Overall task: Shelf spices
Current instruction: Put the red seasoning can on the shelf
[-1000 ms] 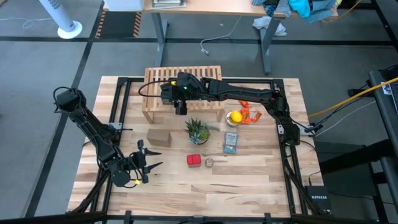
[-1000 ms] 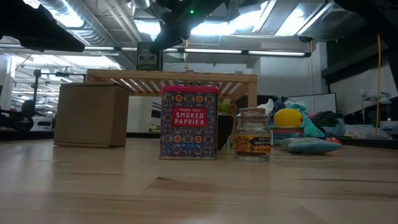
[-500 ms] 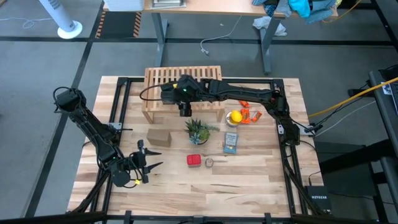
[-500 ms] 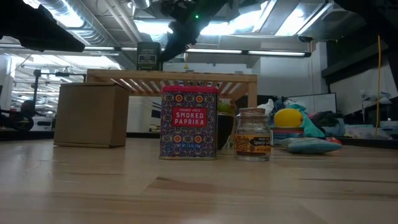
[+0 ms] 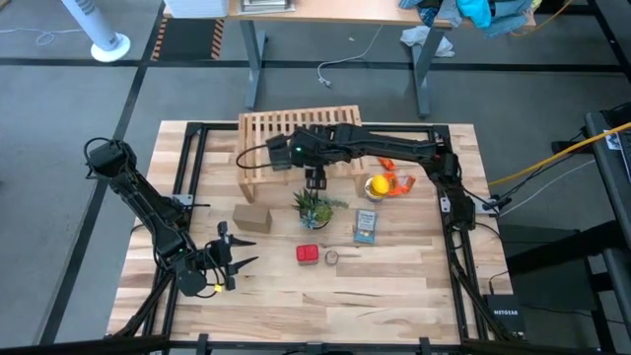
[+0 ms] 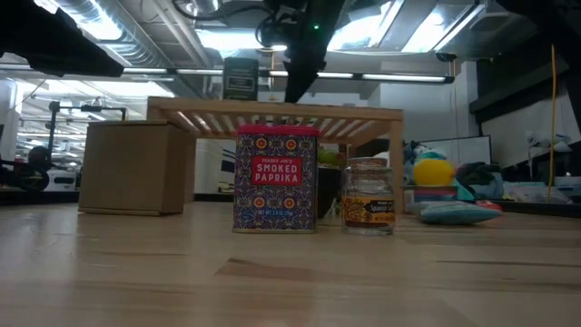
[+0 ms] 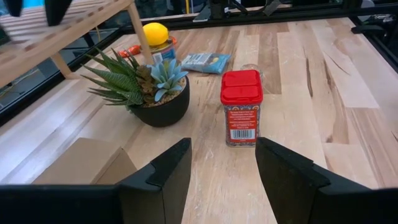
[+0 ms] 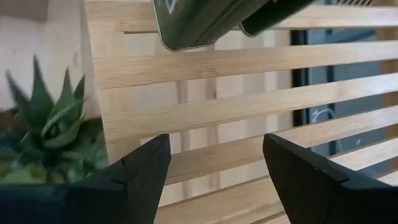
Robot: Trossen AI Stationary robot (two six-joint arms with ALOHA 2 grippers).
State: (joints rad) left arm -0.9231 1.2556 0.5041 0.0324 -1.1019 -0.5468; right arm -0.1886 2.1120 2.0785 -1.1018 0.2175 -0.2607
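The light-wood shelf (image 5: pixel 296 138) stands askew at the table's far middle, with the dark tin (image 6: pixel 241 78) on its slatted top. My right gripper (image 5: pixel 315 180) is open and points steeply down over the shelf's near edge (image 8: pixel 205 118). The red tin (image 5: pixel 307 253) and the small round jar (image 5: pixel 332 257) stand side by side on the table near the front. My left gripper (image 5: pixel 248 252) waits open to their left. In its wrist view, the left gripper (image 7: pixel 221 149) faces the red tin (image 7: pixel 242 107) with nothing between the fingers. My right gripper comes at the shelf's slatted top from above, slanting, with its fingers (image 8: pixel 140 180) spread over the slats near the near edge. In the low view a fingertip (image 6: pixel 304 91) reaches down to the top. I cannot tell whether it touches.
A potted succulent (image 5: pixel 314 207) stands just in front of the shelf, and a cardboard box (image 5: pixel 251 218) is to its left. A flat blue packet (image 5: pixel 366 226) and yellow and orange items (image 5: pixel 380 184) lie to the right. Bare wood stretches along the front edge.
My right gripper has moved toward the table's right and a little nearer, tipping to point more steeply down. The shelf has slid to the right and turned slightly, its right end now farther back. The dark tin on top has gone along with it.
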